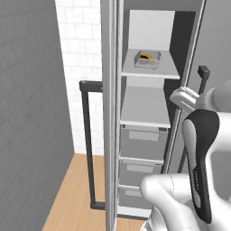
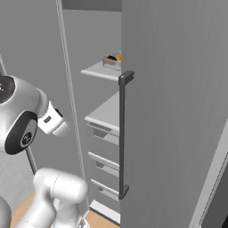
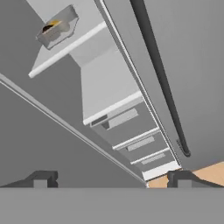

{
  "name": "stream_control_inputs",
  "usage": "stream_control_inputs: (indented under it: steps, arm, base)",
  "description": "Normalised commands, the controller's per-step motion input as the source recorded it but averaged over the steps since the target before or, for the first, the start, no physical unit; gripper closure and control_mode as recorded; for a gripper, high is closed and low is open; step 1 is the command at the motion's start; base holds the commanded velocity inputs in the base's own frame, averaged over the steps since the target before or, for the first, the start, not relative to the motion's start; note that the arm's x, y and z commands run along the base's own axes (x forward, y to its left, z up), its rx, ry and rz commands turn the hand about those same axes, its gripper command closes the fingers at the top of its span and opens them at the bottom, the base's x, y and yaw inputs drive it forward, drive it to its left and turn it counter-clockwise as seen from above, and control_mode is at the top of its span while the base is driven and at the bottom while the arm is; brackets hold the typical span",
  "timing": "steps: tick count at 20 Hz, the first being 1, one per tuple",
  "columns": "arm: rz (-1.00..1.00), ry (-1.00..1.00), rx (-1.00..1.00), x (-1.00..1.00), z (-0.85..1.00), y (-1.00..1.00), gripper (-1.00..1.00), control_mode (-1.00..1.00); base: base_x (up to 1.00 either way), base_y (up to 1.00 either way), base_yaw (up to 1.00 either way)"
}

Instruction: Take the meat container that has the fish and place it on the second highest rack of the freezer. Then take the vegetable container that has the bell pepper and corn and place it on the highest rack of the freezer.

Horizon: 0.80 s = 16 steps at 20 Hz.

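Looking along the hand view, I am seeing the gripper (image 3: 111,178) standing wide, its two dark fingertips (image 3: 41,178) far apart at the bottom edge and nothing lying between them. The freezer (image 1: 149,135) is standing open, and a clear container (image 1: 147,58) is sitting on an upper shelf (image 1: 151,72); I am making out something yellow and something dark in it, but I cannot tell exactly what these are. In the hand view that container (image 3: 58,28) is lying at about eleven o'clock, well apart from the gripper. The shelf below (image 1: 144,113) is lying bare, with grey drawers (image 1: 143,143) stacked under it. In the right base view the container (image 2: 112,59) is showing at twelve o'clock, just past the edge of the door with its dark bar handle (image 2: 122,133).
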Motion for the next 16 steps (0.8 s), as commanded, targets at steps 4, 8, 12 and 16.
stream_control_inputs:
  steps: [4, 8, 12, 16]
  arm:
    - [0.00, 0.06, 0.00, -0.52, -0.20, 0.07, -1.00, -1.00]
    - [0.00, 0.03, 0.00, -0.17, -0.06, 0.00, -1.00, 1.00]
    - [0.00, 0.00, 0.00, 0.00, 0.00, 0.00, -1.00, 1.00]
    - [0.00, 0.00, 0.00, 0.00, 0.00, 0.00, -1.00, 1.00]
  base:
    - [0.00, 0.00, 0.00]
    - [-0.57, -0.34, 0.00]
    - [-0.66, -1.00, 0.00]
    - [-0.18, -1.00, 0.00]
